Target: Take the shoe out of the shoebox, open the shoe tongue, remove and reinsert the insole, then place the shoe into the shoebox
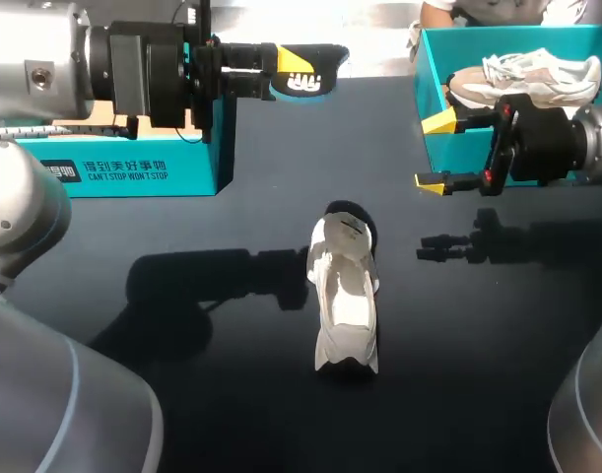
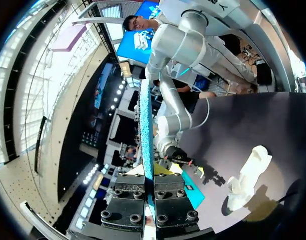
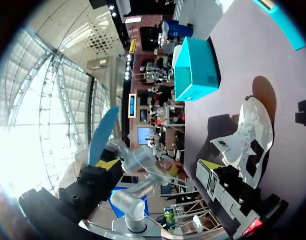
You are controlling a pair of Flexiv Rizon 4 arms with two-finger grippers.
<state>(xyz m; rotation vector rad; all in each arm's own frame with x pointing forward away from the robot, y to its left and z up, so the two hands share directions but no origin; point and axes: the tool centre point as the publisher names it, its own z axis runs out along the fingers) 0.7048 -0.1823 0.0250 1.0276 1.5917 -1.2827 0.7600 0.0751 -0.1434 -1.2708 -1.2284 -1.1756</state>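
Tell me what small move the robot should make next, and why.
Probably bring the left end effector down toward the opening of the shoe. It is shut on the insole, far from the shoe, and the right end effector hangs open beside the shoebox, free to steady the shoe.

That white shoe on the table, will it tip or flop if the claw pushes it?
The shoe seems to rest on its broad sole, so a push probably slides rather than tips it. Its upper looks soft and may buckle if pinched.
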